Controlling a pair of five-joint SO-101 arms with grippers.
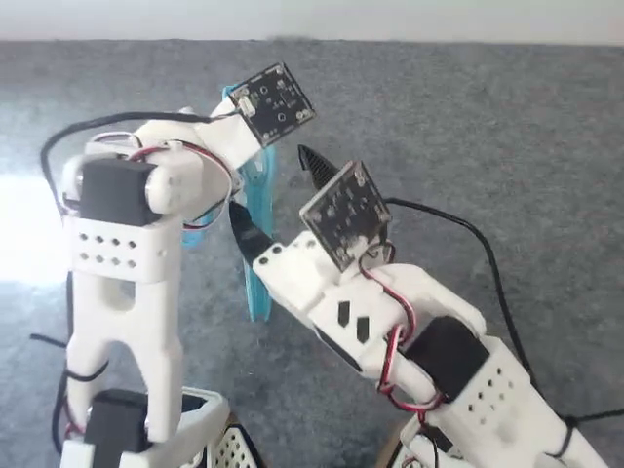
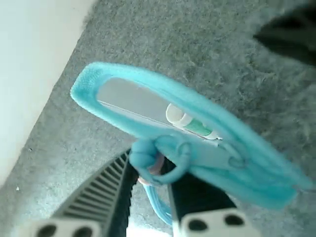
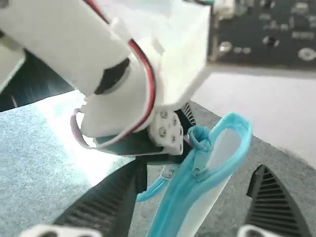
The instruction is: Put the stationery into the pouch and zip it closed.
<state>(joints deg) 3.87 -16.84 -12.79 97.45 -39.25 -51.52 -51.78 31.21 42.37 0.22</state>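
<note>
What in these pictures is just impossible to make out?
High view: the pouch is mostly hidden behind both arms.
Left wrist view: the stationery peeks out white and green; the pouch's fabric covers the rest.
Right wrist view: one end of the pouch runs off the picture's edge.

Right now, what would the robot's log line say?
left fingers: shut on turquoise fabric pouch | right fingers: open around pouch | white-green stationery: in pouch

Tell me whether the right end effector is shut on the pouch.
No, the right end effector stands open, its fingers apart on either side of the pouch.
</note>
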